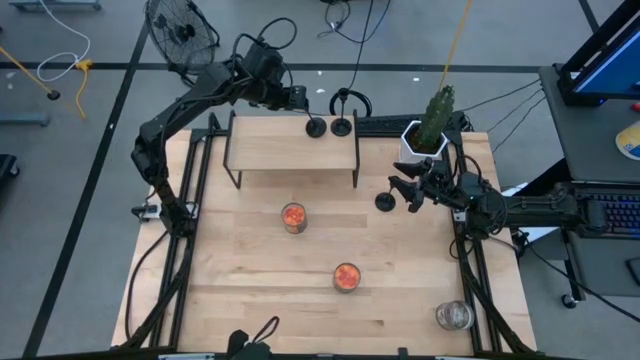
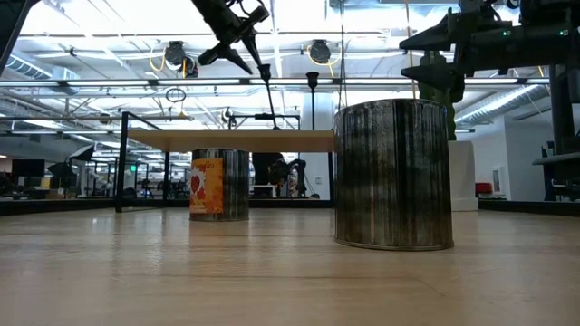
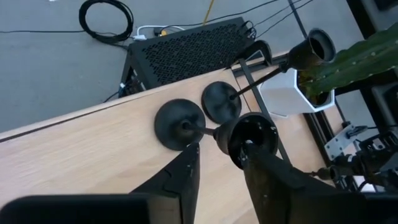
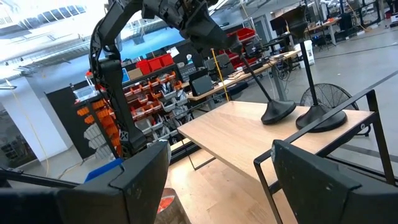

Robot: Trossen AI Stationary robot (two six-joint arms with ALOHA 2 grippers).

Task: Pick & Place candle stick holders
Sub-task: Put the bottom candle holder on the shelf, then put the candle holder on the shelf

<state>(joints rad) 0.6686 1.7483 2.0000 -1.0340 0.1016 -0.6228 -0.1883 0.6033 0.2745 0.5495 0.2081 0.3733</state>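
Candle holders: two stand on the raised shelf (image 1: pixel 290 148) at upper centre. The left gripper (image 1: pixel 297 100) pinches one holder (image 1: pixel 316 127) by its cup, beside its neighbour (image 1: pixel 342 126). A third (image 1: pixel 385 201) sits mid-table, just beside the right gripper (image 1: pixel 404 193), fingers spread, empty.

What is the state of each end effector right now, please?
Left end effector: shut on a candle stick holder on the raised shelf.
Right end effector: open, holding nothing.
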